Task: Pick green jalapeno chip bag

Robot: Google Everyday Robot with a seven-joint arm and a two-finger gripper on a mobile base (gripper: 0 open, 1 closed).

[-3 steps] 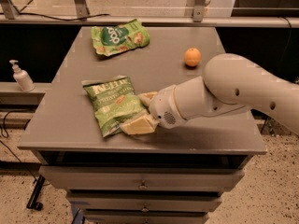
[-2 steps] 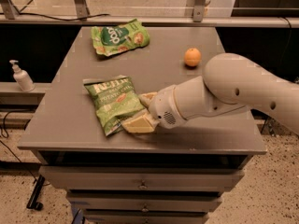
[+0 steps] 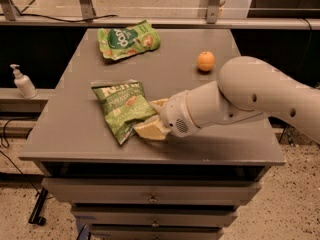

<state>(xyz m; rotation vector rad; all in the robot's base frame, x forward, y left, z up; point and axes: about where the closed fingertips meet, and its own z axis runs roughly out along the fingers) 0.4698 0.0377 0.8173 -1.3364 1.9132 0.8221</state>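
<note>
Camera view: my gripper (image 3: pixel 154 117) sits low on the table (image 3: pixel 75 139), nosed in at the right-hand edge of the green jalapeno chip bag (image 3: pixel 122 106). Compared with a second ago, the fingers have closed and the bag has shifted slightly right; the arm (image 3: pixel 260 91) has the same pose, and the wrist is at the same height. I read that as a close at the grasp point, not a lift yet.

The jaws are shut. The two tan fingers (image 3: pixel 149 129) are closed, with the bag's right edge and lower corner lying between them. One finger is above that edge and one is down at the tabletop. I see the edge pinched, so I'm logging the bag held by its edge.

The bag lies flat at front-left of centre, lettering up and a bit crumpled. The other green bag (image 3: pixel 128 39) (dark round logo, not my target) is well apart at the back. The orange (image 3: pixel 205 61) is back-right, clear of the arm.

My judgement is that the approach and close are done and the lift is still to come. The main risk is the thin edge sliding out when the arm lifts.
</note>
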